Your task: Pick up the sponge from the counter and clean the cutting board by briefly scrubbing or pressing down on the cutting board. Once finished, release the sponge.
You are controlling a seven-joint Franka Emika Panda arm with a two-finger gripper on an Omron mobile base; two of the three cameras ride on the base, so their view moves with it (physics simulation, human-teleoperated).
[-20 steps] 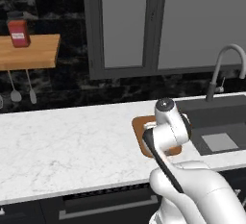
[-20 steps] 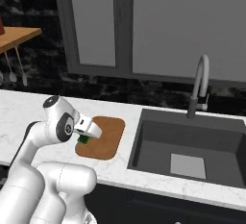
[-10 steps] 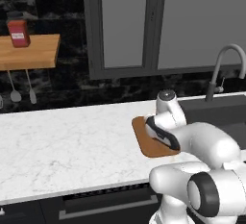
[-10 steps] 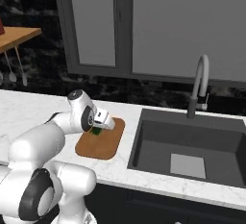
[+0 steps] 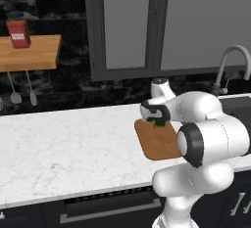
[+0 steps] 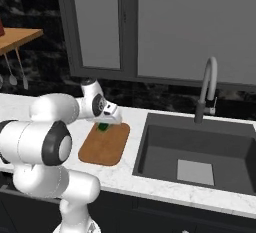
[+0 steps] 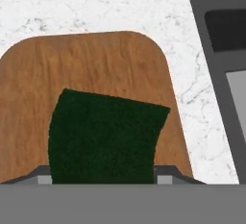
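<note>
The dark green sponge (image 7: 103, 139) sits between my fingertips (image 7: 166, 176), and my gripper (image 7: 103, 179) is shut on it. Below it lies the brown wooden cutting board (image 7: 96, 64) on the white marble counter (image 7: 96, 6). In the left base view the gripper (image 5: 158, 118) holds the sponge (image 5: 159, 123) at the far end of the cutting board (image 5: 158, 146). From the right base view the sponge (image 6: 102, 126) is low over the far edge of the cutting board (image 6: 105, 147), under the gripper (image 6: 106, 122). Whether the sponge touches the wood I cannot tell.
A dark sink (image 6: 200, 152) with a curved faucet (image 6: 207, 89) lies right of the board. A wooden wall shelf (image 5: 29, 53) with a red jar (image 5: 18, 33) hangs at the far left, utensils beneath it. The counter (image 5: 68, 148) stretches left of the board.
The arm has reached forward, carrying the sponge from the near part of the cutting board to its far end. The grip on the sponge stays shut.
</note>
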